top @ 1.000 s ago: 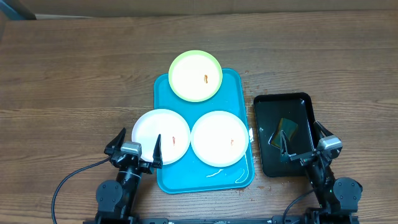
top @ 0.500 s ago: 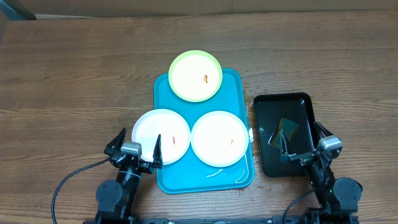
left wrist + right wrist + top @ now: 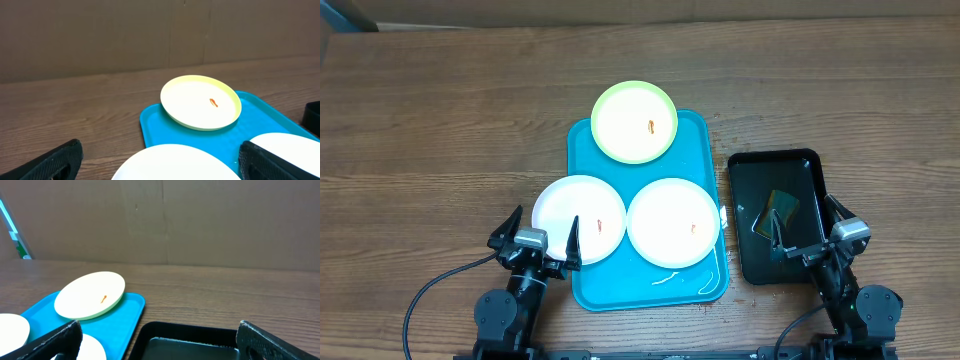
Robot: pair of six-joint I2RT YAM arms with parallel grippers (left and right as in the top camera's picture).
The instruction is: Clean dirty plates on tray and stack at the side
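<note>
The turquoise tray (image 3: 705,150) lies mid-table. On it sit three smeared plates: one with a yellow-green rim (image 3: 634,121) at the far end, overhanging the rim, a white plate (image 3: 579,219) overhanging the left edge, and a white plate (image 3: 673,221) at the near right. My left gripper (image 3: 534,234) is open and empty at the near edge of the left white plate (image 3: 175,165). The rimmed plate (image 3: 201,101) and tray (image 3: 155,125) show ahead. My right gripper (image 3: 812,234) is open and empty over the near end of the black tray (image 3: 748,170).
The black tray (image 3: 200,335) right of the turquoise tray (image 3: 125,311) holds liquid and a dark greenish sponge (image 3: 780,207). A brown cardboard wall (image 3: 150,35) backs the wooden table (image 3: 440,130). A cable (image 3: 430,290) runs by the left arm.
</note>
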